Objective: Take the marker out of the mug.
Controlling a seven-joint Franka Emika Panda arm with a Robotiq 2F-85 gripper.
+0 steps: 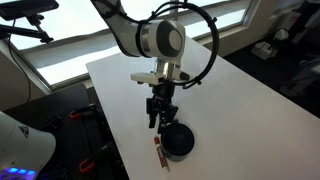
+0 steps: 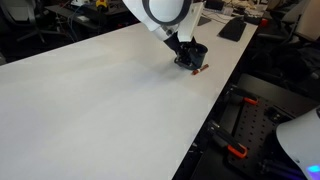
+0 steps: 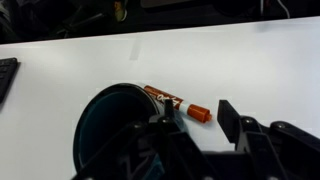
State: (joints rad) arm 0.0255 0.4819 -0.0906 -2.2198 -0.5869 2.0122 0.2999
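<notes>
Black mug (image 3: 105, 120) upright on white counter (image 3: 250, 60), interior dark. Marker (image 3: 176, 101) out of it, lying flat on counter just beside rim, at 2 o'clock in wrist view. Claw (image 1: 161, 120) over both, jaws parted, gripping nothing. Keyboard (image 3: 5, 78) well apart at 9 o'clock.

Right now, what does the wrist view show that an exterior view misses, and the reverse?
Only the wrist view: the marker close up, with its orange end and whitish section, and a dark keyboard at the picture's edge. Only an exterior view: the whole arm reaching over the white table. Both: the marker lying on the table beside the dark mug, outside it.
</notes>
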